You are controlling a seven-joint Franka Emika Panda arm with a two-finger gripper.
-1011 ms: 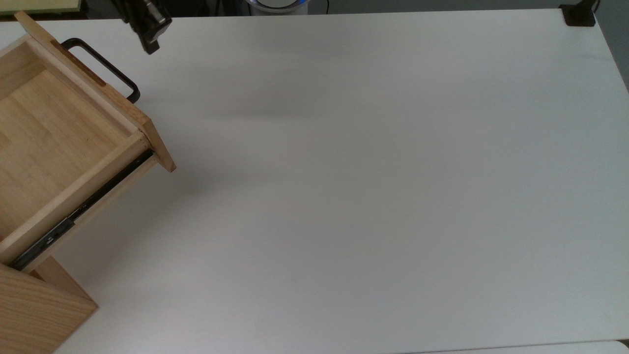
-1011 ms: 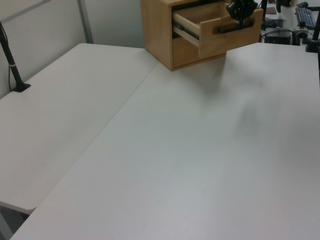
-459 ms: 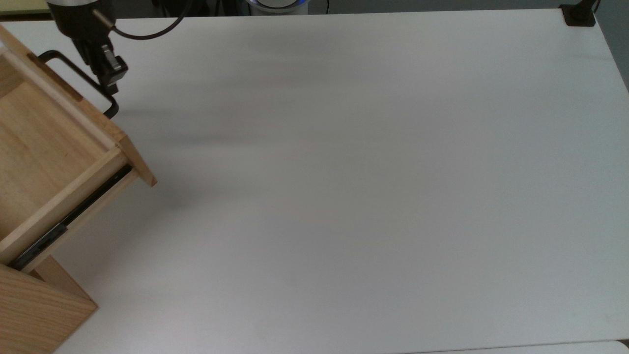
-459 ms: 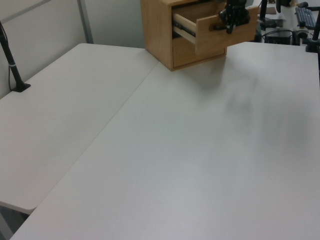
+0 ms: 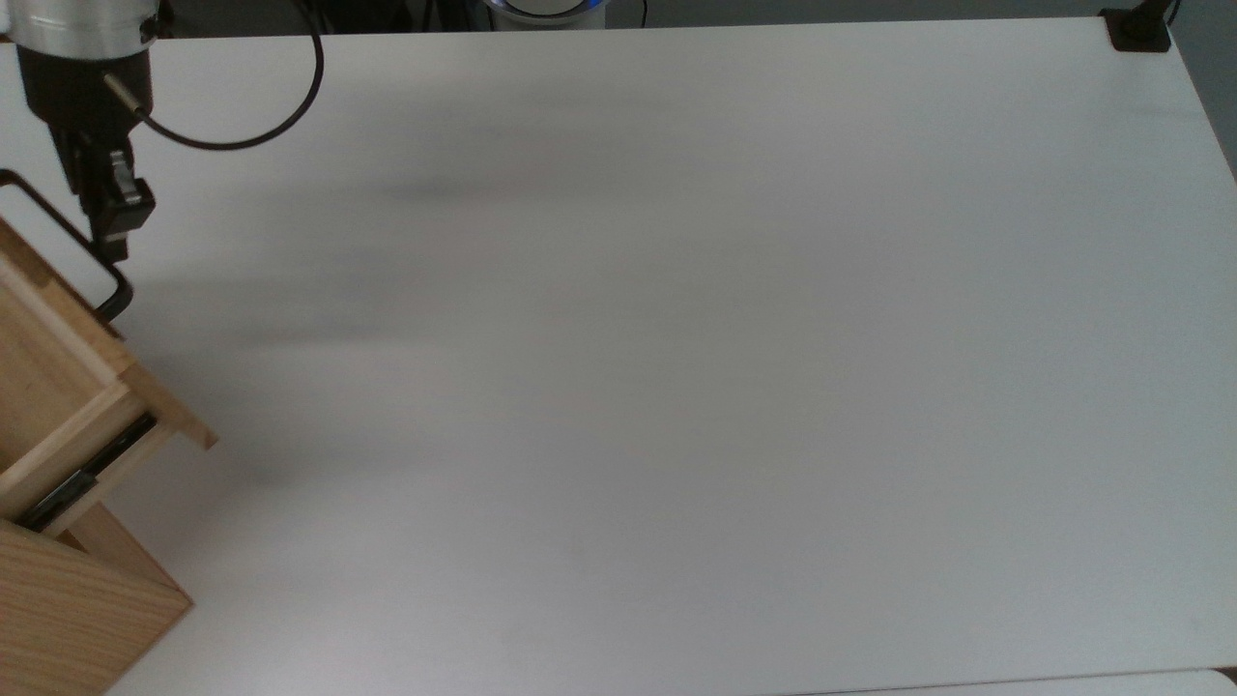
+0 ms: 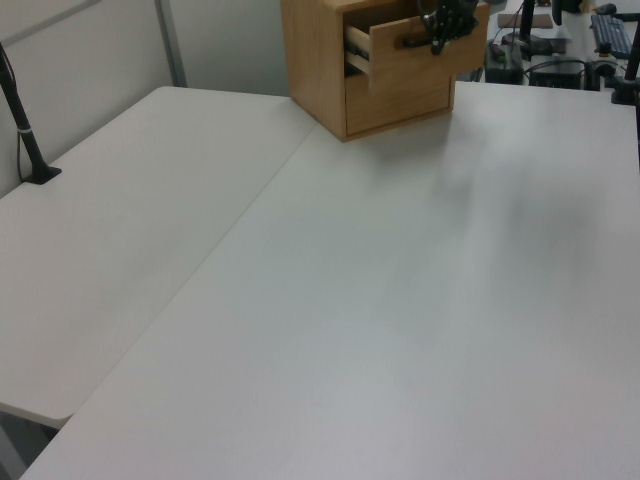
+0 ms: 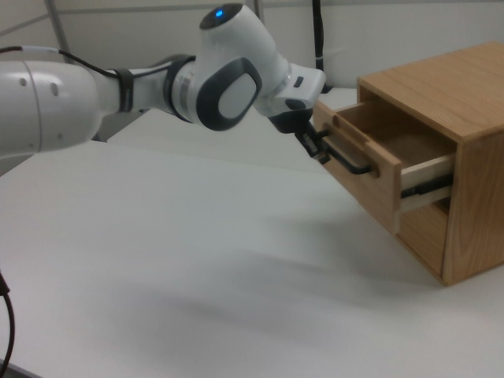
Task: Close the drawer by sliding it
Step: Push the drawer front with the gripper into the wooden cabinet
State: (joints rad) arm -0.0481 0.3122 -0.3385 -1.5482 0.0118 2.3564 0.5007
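The light wooden drawer (image 5: pixel 155 396) sticks partly out of its cabinet (image 5: pixel 68 619) at the top view's left edge. A black rail shows under its side. Its black bar handle (image 5: pixel 124 290) faces the table. My gripper (image 5: pixel 114 237) is shut and its tip rests against the outer side of the handle, holding nothing. In the right view the gripper (image 7: pixel 316 148) touches the handle (image 7: pixel 352 164) on the drawer front (image 7: pixel 366 181), and the drawer stands roughly a third open. In the left view the gripper (image 6: pixel 440 25) is at the drawer front (image 6: pixel 400 60).
The white table (image 5: pixel 676 387) stretches wide to the top view's right of the cabinet. A black clamp post (image 5: pixel 1140 29) stands at its far corner. A black cable (image 5: pixel 290 106) loops from my wrist. The cabinet has a second, shut drawer (image 6: pixel 395 105) below.
The gripper has moved toward the top view's lower left against the handle. The drawer has slid well into the cabinet, and much less of its inside shows.
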